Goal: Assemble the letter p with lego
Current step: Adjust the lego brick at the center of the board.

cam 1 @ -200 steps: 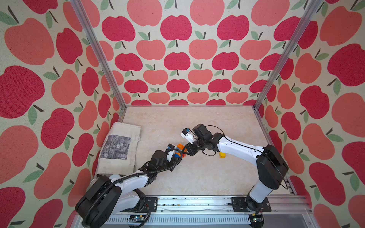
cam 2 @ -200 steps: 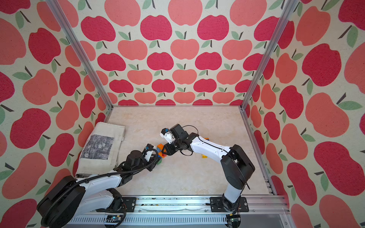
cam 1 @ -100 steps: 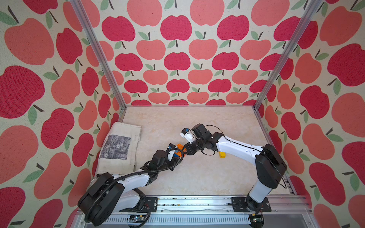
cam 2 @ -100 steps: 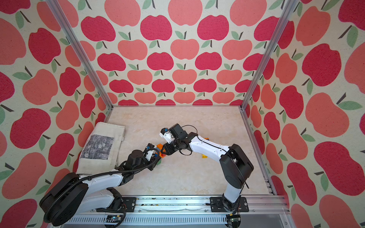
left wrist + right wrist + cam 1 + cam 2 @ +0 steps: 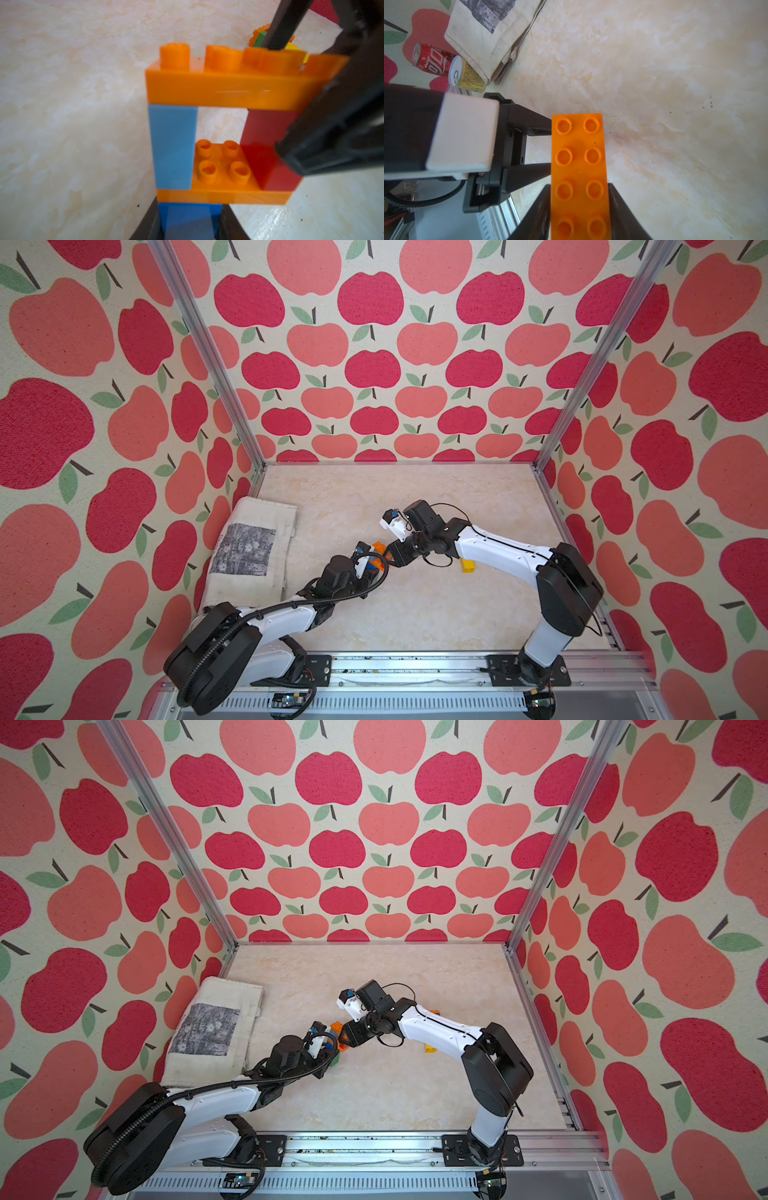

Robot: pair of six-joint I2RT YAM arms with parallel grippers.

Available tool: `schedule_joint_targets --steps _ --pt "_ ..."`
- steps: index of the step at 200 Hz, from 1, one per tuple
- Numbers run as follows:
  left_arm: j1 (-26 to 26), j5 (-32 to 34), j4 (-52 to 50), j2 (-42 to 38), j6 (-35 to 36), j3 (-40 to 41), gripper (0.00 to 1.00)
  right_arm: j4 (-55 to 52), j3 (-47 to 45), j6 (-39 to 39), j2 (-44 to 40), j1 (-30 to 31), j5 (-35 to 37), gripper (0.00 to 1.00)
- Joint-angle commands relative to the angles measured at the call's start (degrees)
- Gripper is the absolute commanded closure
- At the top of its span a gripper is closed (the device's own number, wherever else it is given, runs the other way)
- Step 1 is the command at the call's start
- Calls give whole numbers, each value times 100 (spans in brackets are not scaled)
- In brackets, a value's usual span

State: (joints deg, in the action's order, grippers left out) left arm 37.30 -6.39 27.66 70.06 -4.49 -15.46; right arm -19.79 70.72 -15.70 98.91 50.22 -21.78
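Note:
The lego stands upright as a frame: a top orange brick [image 5: 224, 89], a light blue brick [image 5: 172, 145] and a red brick [image 5: 268, 158] as sides, a lower orange brick [image 5: 222, 193], and a dark blue brick [image 5: 189, 220] beneath. My left gripper [image 5: 190, 222] is shut on that dark blue brick. My right gripper [image 5: 579, 207] has a finger against each long side of the top orange brick [image 5: 579, 166]. In both top views the two grippers meet at the assembly [image 5: 377, 552] [image 5: 337, 1032] mid-table. A loose yellow brick [image 5: 468, 566] lies under the right arm.
A folded cloth bag [image 5: 253, 547] lies at the table's left. Two drink cans, one red [image 5: 431, 60] and one yellow [image 5: 467, 76], lie beside it at the left wall. A small pile of green, yellow and orange bricks [image 5: 259, 39] sits behind the assembly.
Both arms stay almost where they were, meeting at the brick assembly. No brick has visibly shifted.

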Motion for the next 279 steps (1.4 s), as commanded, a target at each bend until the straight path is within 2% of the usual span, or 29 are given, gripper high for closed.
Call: schedule_joint_targets --steps 1,23,42,70,124,169,212,279 --pt "47 77 -86 78 167 -172 65 -174 39 -57 -51 -65 -54 48" --pt "51 75 -141 156 158 -172 65 -205 39 -1 -137 -68 8 41" --pt "53 154 -513 231 62 -512 65 -252 -6 84 -264 -81 158 36" --pt "49 343 -1671 350 -215 -1069 65 -284 -278 138 -725 -304 555 34" --pt "36 465 -4205 963 -935 -2431 65 -366 -1248 536 -2127 -971 1547 29" --pt "-131 126 -6222 1799 -1638 -3840 65 -220 -2122 536 -2972 -1304 1510 28" --pt "-303 -2 -7702 2749 -2137 -5107 65 100 -2849 434 -3059 -1305 1294 28" --pt "-553 -8 -8748 3879 -2378 -6451 65 507 -3611 277 -3712 -1307 1128 29"
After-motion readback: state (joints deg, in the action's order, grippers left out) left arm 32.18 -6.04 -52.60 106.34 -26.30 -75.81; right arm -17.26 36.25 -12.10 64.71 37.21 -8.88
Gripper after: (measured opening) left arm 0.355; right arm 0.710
